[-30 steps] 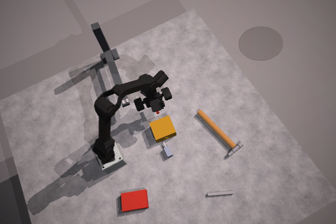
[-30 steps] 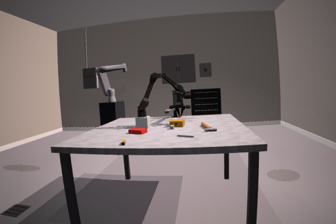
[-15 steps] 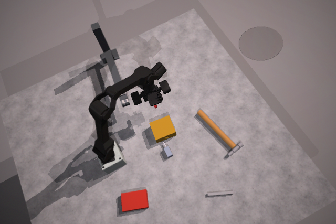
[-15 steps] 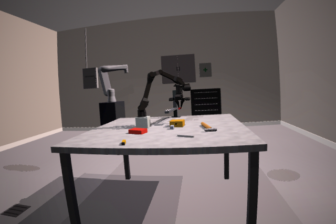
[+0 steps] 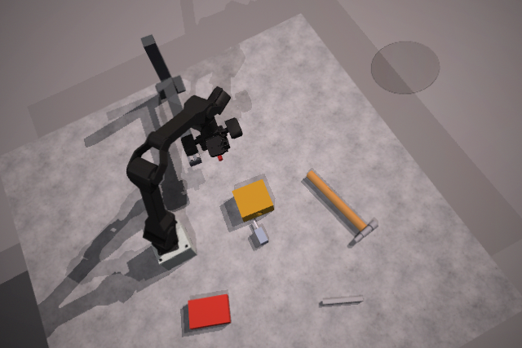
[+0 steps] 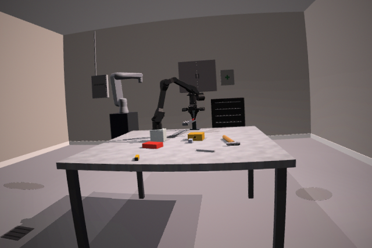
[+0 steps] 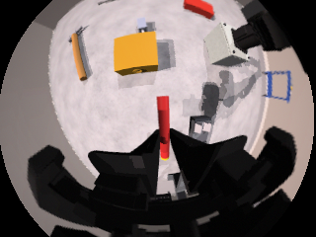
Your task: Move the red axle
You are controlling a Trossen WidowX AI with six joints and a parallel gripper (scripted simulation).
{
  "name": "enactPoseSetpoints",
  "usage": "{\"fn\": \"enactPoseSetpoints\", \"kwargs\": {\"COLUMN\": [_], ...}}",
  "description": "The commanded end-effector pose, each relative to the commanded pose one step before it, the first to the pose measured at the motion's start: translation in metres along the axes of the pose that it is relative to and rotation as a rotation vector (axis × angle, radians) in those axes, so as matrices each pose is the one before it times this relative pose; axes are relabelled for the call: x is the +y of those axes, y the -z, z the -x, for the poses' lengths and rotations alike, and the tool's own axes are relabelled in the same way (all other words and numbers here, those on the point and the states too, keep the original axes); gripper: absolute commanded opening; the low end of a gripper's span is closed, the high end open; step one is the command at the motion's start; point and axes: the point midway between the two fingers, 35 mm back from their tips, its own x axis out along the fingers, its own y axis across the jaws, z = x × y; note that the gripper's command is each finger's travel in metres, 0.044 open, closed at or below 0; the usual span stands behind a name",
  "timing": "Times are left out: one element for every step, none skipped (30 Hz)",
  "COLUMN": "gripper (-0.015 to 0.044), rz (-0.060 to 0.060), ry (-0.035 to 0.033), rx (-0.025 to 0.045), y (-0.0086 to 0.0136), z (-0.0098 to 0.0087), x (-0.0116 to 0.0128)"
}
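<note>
You have the red axle point(image 5: 219, 157) point(image 6: 193, 119) point(image 7: 163, 116) up in the air. The claw point(image 5: 217, 151) point(image 6: 193, 118) point(image 7: 164, 132) is closed on it, one finger on each side. The axle is all the way out of the yellow beam point(image 5: 253, 198) point(image 6: 196, 134) point(image 7: 135, 51), so the pulling-out part looks done. The beam sits flat on the table, apart from the claw, and it didn't get nudged.

Near the axle is a grey holder point(image 5: 194, 162) point(image 6: 185, 123) point(image 7: 199, 119), which I think is part of the V-blocks on the bracket. The axle is not in it. You still have to line the axle up over the V-blocks, put it down gently, open the claw and back the arm off. Take care: a crooked axle could roll out.

The hammer point(image 5: 337, 200) point(image 6: 227, 139) point(image 7: 79, 56) and red box point(image 5: 209, 311) point(image 6: 152, 144) point(image 7: 198, 7) are well apart from this job.
</note>
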Motion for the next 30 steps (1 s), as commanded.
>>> {"fn": "enactPoseSetpoints", "kwargs": {"gripper": [0.0, 0.0, 0.0, 0.0, 0.0, 0.0, 0.0, 0.0, 0.0, 0.0, 0.0, 0.0, 0.0, 0.0, 0.0, 0.0, 0.0, 0.0, 0.0, 0.0, 0.0, 0.0, 0.0, 0.0, 0.0, 0.0, 0.0, 0.0, 0.0, 0.0], "rz": [-0.0044, -0.0002, -0.0002, -0.0002, -0.0002, -0.0002, -0.0002, -0.0002, -0.0002, -0.0002, -0.0002, -0.0002, -0.0002, -0.0001, 0.0, 0.0, 0.0, 0.0, -0.0001, -0.0001, -0.0001, -0.0002, -0.0002, -0.0003, -0.0003, -0.0003, -0.0003, -0.0003, -0.0003, -0.0003], "ry": [-0.00454, 0.00037, 0.00037, 0.00037, 0.00037, 0.00037, 0.00038, 0.00038, 0.00038, 0.00038, 0.00039, 0.00039, 0.00032, 0.0002, 0.00007, 0.0, 0.0, 0.0, 0.0, 0.0, 0.0, 0.0, 0.0, 0.0, 0.0, 0.0, 0.0, 0.0, 0.0, 0.0], "rx": [0.00125, 0.00024, 0.00025, 0.00025, 0.00025, 0.00025, 0.00025, 0.00025, 0.00025, 0.00025, 0.00025, 0.00025, 0.0002, 0.00012, 0.00004, 0.0, -0.00001, 0.0, 0.0, 0.0, 0.0, 0.0, 0.0, 0.0, 0.0, 0.0, 0.0, 0.0, -0.00001, -0.00001], "y": [0.00963, 0.00286, 0.00275, 0.00264, 0.00253, 0.00243, 0.00232, 0.00221, 0.00208, 0.00198, 0.00187, 0.00176, 0.00136, 0.00079, 0.00026, 0.0, -0.00008, 0.0, 0.00001, 0.00001, 0.00002, 0.00002, 0.00002, 0.00001, 0.0, -0.00001, -0.00002, -0.00003, -0.00004, -0.00004], "z": [0.00136, 0.0, 0.0, -0.00001, -0.00002, -0.00002, -0.00003, -0.00003, -0.00004, -0.00004, -0.00005, -0.00006, -0.00005, -0.00003, -0.00001, 0.0, -0.00008, 0.0, -0.00027, -0.00051, -0.00076, -0.00103, -0.00118, -0.00134, -0.00148, -0.00154, -0.00156, -0.00157, -0.00157, -0.00157], "x": [-0.01807, -0.00503, -0.00507, -0.0051, -0.00512, -0.00515, -0.00517, -0.00519, -0.00521, -0.00523, -0.00524, -0.00525, -0.00431, -0.00261, -0.00087, 0.0, 0.00001, 0.0, 0.0, 0.00001, 0.00001, 0.00001, 0.00001, 0.00001, 0.0, 0.0, 0.0, -0.00001, -0.00001, -0.00002]}}
